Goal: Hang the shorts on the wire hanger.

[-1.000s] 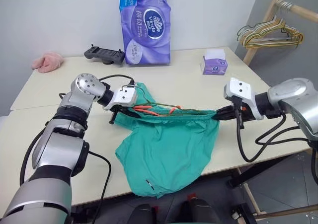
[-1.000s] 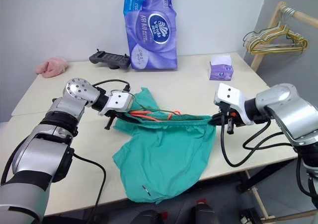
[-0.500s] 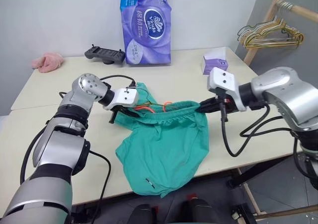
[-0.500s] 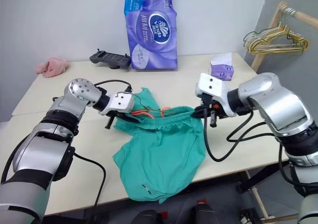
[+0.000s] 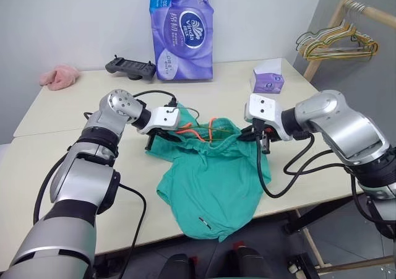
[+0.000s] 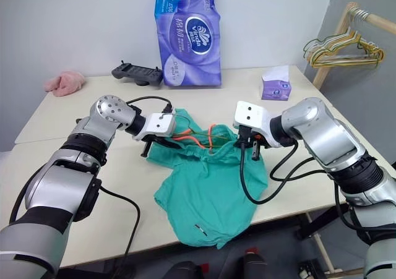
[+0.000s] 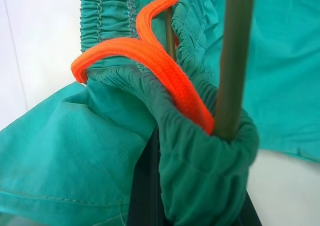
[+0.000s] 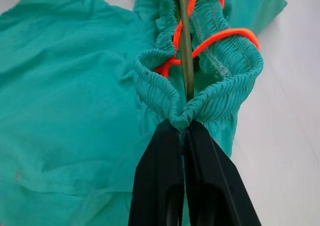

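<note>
Our right gripper [image 8: 186,128] has its two black fingers pressed together on a pinch of the gathered elastic waistband of the teal-green fabric shorts [image 5: 213,180], with the thin dark olive-grey wire hanger [image 8: 186,50] running out of that same pinch; our left gripper [image 5: 162,135] is likewise clamped tight on the opposite end of the waistband, where the wire rises beside the bright orange drawstring [image 7: 150,60]; whether either pinch has the wire itself we cannot tell.

Taking the tall purple pack of tissue rolls [image 5: 181,28] as our mark, the shorts hang well in front of it, waistband bunched between our two grippers, legs draped down past the near edge of the pale table [image 5: 74,198]; a small purple tissue box [image 5: 268,81] sits to the pack's right.

We judge the risks thus: the waistband is slack and crumpled, so the fabric may slide along the wire and gather at one end; the drawstring loops close round the wire and could snag; a pinch that catches only cloth could let the wire drop free.

Both our arms reach inward from either side, forearms roughly level, wrists angled down; the left gripper points rightward, the right gripper forward and leftward.
</note>
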`<action>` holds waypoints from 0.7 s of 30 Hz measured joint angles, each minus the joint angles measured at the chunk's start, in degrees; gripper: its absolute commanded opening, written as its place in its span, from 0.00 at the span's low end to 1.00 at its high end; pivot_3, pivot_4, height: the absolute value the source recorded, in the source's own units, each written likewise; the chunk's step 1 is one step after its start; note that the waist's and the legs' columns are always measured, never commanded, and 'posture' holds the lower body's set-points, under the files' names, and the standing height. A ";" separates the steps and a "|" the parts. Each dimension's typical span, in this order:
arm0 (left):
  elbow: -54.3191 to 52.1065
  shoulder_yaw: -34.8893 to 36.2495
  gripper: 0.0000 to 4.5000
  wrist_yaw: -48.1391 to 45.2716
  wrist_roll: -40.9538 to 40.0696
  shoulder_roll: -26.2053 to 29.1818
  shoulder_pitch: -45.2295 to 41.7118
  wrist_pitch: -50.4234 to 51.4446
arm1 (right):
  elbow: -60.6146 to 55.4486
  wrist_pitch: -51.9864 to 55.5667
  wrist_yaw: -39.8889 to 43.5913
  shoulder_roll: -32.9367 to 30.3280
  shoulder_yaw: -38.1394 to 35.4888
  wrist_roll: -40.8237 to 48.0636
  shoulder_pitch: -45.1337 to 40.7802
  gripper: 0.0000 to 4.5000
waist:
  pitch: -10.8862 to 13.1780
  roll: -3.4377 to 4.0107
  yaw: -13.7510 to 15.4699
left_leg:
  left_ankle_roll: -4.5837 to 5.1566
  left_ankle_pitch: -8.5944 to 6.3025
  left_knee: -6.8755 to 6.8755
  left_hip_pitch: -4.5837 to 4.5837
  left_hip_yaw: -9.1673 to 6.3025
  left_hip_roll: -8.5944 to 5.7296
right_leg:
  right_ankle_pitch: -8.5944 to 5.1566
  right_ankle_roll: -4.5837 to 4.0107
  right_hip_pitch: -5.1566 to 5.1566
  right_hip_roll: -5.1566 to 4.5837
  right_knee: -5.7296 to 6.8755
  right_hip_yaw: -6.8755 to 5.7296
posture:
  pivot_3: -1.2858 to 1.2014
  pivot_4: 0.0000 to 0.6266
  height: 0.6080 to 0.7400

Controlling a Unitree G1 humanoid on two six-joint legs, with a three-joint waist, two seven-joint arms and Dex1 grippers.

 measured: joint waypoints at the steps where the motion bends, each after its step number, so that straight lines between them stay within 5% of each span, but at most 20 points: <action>1: 0.02 0.00 0.00 0.15 0.09 -0.01 0.00 0.00 | 0.04 -0.29 0.00 0.08 0.02 -0.09 0.00 0.17 | 0.00 0.00 0.01 | 0.00 0.00 0.00 0.00 0.00 0.00 | 0.00 0.00 0.00 0.00 0.00 0.00 | 0.52 0.07 1.00; 11: 0.05 0.17 0.00 1.08 0.11 -0.27 0.00 0.08 | -0.86 2.79 0.01 1.56 -0.51 0.19 -1.83 0.94 | 0.00 0.01 0.04 | 0.00 0.00 0.00 -0.01 -0.01 0.00 | 0.00 0.00 -0.01 -0.01 0.00 -0.01 | 0.52 0.08 1.00; 21: 0.01 0.21 0.00 0.88 0.11 -0.37 0.03 -0.06 | -8.60 10.79 1.40 -4.88 -5.14 3.96 -2.77 0.94 | 0.00 0.00 0.03 | 0.00 0.00 -0.01 0.01 -0.01 0.01 | 0.00 -0.01 -0.01 -0.02 0.00 -0.02 | 0.52 0.07 1.00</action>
